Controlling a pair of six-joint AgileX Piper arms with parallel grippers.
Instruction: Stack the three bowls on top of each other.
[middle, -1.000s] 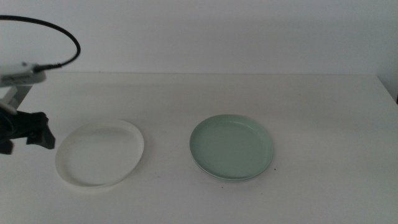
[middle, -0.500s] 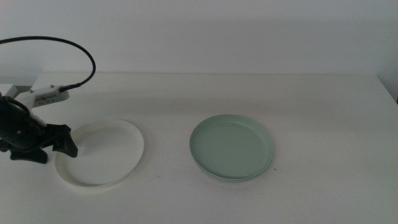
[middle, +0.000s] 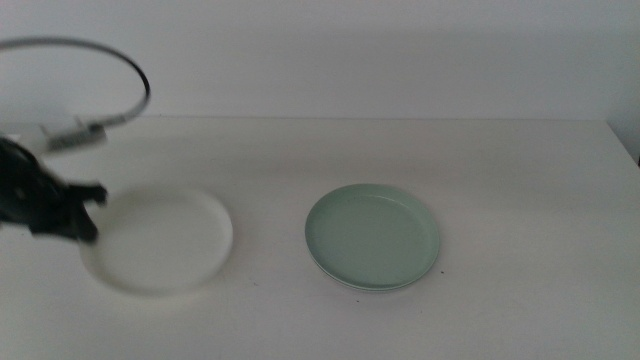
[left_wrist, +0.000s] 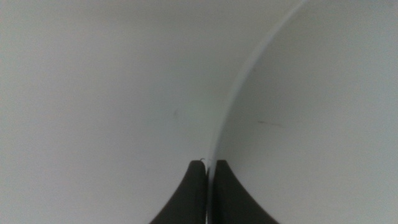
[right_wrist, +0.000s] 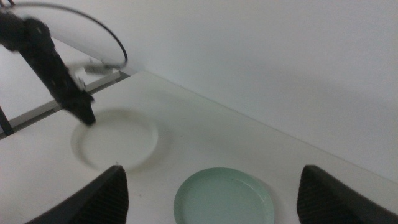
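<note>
Clamping down on the white bowl's (middle: 158, 241) rim at about its 9 o'clock edge, the left gripper (middle: 78, 208) had made real progress compared with a second before, when it sat off to the side of the dish without touching it. Half a second back it had reached over the rim; by this moment the wrist view showed the jaws nearly together with the thin rim (left_wrist: 210, 163) pinched between them. The white bowl looked blurred and a touch shifted in the middle view, so my guess was the lift or drag had just started.

The mint bowl (middle: 372, 236) sat at roughly 3 o'clock from the white one, well apart, and a pale edge peeking out under its near side suggested the grey bowl (middle: 372, 287) was already under it. If so, two were stacked and white was the last one to go.

As for orientation, these are round, so no real long axis; both sat flat, opening up. Whether the white one had tilted at the gripped side, I couldn't tell through the blur.

The right gripper (right_wrist: 211, 193) waited high above the table with its jaws spread wide, holding nothing.
</note>
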